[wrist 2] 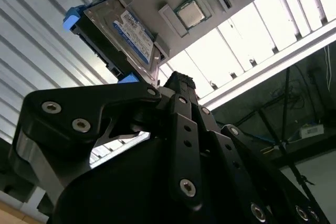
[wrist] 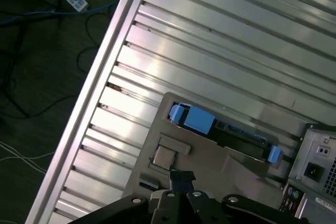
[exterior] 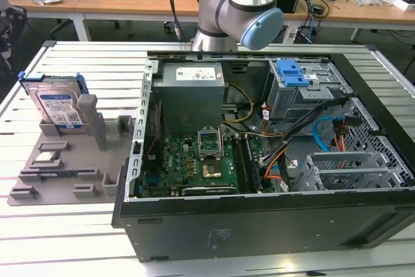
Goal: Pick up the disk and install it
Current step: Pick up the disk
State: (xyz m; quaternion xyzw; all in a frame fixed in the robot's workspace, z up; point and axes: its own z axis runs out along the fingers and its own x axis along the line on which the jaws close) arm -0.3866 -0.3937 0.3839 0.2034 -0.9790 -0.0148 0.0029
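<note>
Slatted table (exterior: pixel 78 63) carrying an open computer case (exterior: pixel 259 225) and, at the exterior view's left and right beside it, a grey fixture (exterior: pixel 65 173). The disk (exterior: pixel 58 105) stood on edge in a fixture slot, untouched. In both wrist views the gripper (wrist 2: pixel 181 82) (wrist: pixel 182 178) hung near the disk but apart from it, jaws closed together on nothing. The disk was judged rigid, dense, smooth-faced and shock-sensitive; its exposed blue bracket edges offered the safest hold.

light: bright, even | glare: table (wrist 2: pixel 236 51) slats | claw (wrist 2: pixel 179 83): perhaps backlit, dark
</note>
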